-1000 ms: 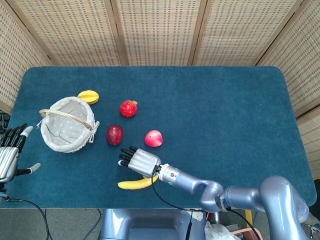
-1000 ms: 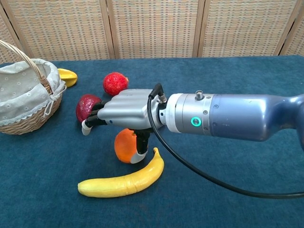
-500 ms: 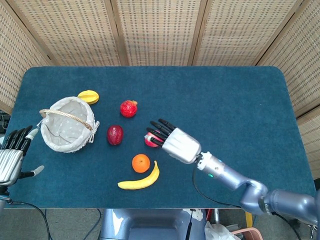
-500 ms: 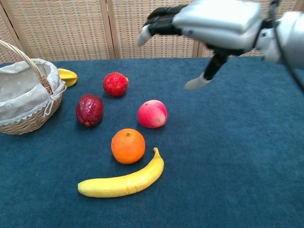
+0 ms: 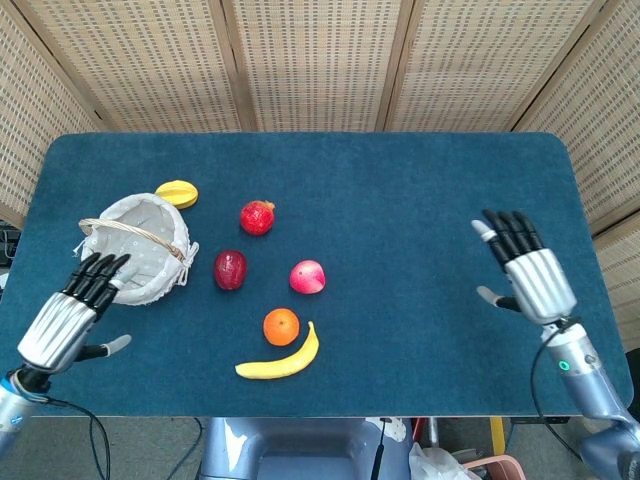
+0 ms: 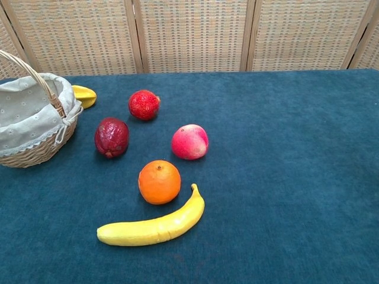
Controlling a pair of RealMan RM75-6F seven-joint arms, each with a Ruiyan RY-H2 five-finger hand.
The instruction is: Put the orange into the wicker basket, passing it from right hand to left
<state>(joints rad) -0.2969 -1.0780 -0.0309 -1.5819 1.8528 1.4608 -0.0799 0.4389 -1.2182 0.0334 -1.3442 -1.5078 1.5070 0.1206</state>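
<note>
The table (image 5: 400,200), covered in dark blue cloth, is carrying everything, and a woven screen (image 5: 320,60) is standing behind it. One wicker basket (image 5: 135,262) with a pale dotted cloth lining is sitting at the left side of the table, its thin handle arching over the top.

Two hands are showing in the head view only. The left hand (image 5: 62,325) is hovering by the table's near left corner, fingers spread and pointing toward the basket, holding nothing. The right hand (image 5: 530,275) is hanging over the right side of the table, fingers straight and apart, also holding nothing and well apart from the fruit.

One banana (image 5: 280,361) is lying near the front edge, its long axis running left to right with the right tip curving up beside the orange. One orange (image 5: 281,326) is resting on the cloth just above the banana; being round it is showing no long axis, and in the chest view its stem dimple (image 6: 158,167) is facing up. One pink peach (image 5: 307,276), one dark red fruit (image 5: 230,269), one bright red fruit (image 5: 257,217) and one yellow fruit (image 5: 177,193) are lying around it, the yellow one just beside the basket.
</note>
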